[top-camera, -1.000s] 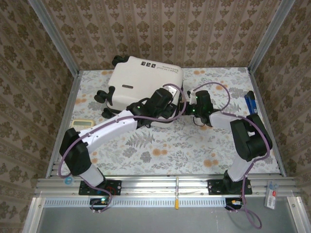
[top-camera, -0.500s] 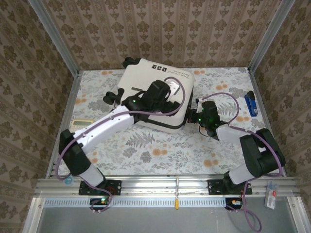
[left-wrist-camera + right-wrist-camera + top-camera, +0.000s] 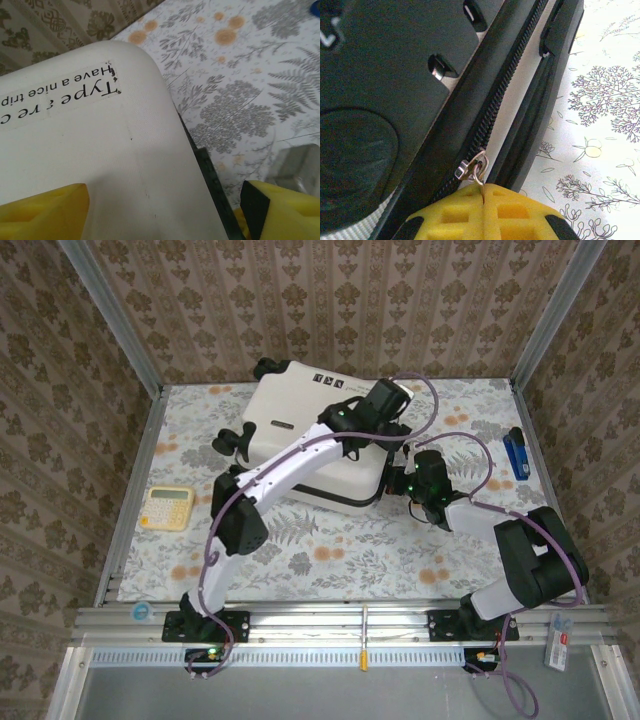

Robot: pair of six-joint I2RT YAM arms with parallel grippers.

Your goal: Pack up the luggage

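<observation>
The luggage (image 3: pixel 300 445) lies flat at the back of the table, cream-white, closed, with black wheels on its left side. My left arm reaches across its top, and the left gripper (image 3: pixel 390 400) hovers at its far right corner. In the left wrist view the left gripper (image 3: pixel 162 197) is open, its yellow fingers (image 3: pixel 47 210) spread over the white shell (image 3: pixel 100 150) and its dark seam. My right gripper (image 3: pixel 404 474) sits against the luggage's right side. In the right wrist view the right gripper (image 3: pixel 484 188) is shut on the metal zipper pull (image 3: pixel 474 167) of the black zipper.
A yellow calculator (image 3: pixel 168 507) lies at the table's left edge. A blue object (image 3: pixel 516 453) lies at the right edge. Patterned walls and metal posts close in the back and sides. Floral cloth (image 3: pixel 350 540) in front of the luggage is open room.
The luggage slid to the right. My left arm swept from its near edge across the top to the far right corner, jaws widening. The right gripper shifted slightly right, still shut on the pull.
</observation>
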